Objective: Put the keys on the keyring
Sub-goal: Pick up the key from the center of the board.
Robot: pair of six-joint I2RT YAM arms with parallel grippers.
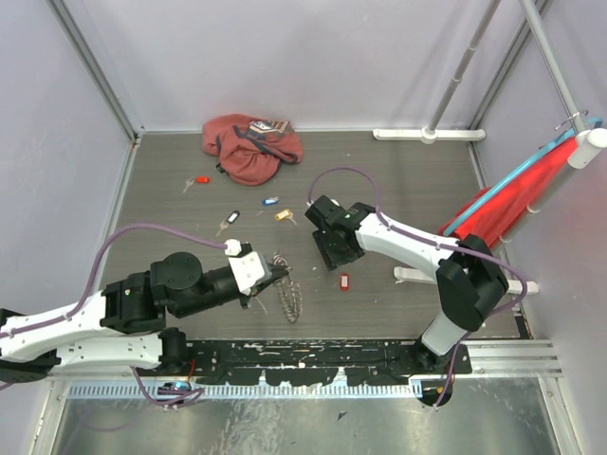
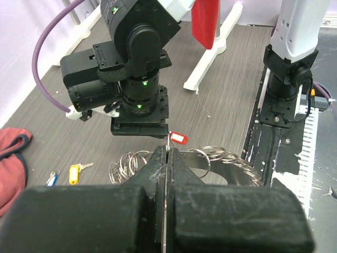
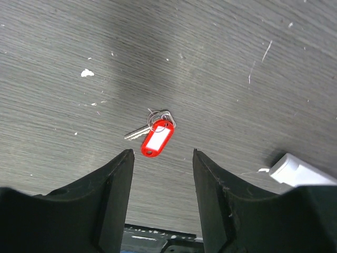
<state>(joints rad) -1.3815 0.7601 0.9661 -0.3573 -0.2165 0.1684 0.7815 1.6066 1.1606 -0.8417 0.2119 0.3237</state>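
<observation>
Pale lilac walls (image 1: 285,57) box in a grey wood-grain tabletop (image 1: 161,223) under even light. Metal posts (image 1: 95,66) rise at 11 and 1 o'clock, a red cloth (image 1: 517,194) hangs at 3, and a black rail (image 1: 313,354) runs along 6.

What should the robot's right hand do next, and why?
Probably lower the right gripper straight down and close on the red key. Its jaws stand open right above that key, which lies loose on the table, while the left gripper is shut, seemingly pinching the keyring.
</observation>
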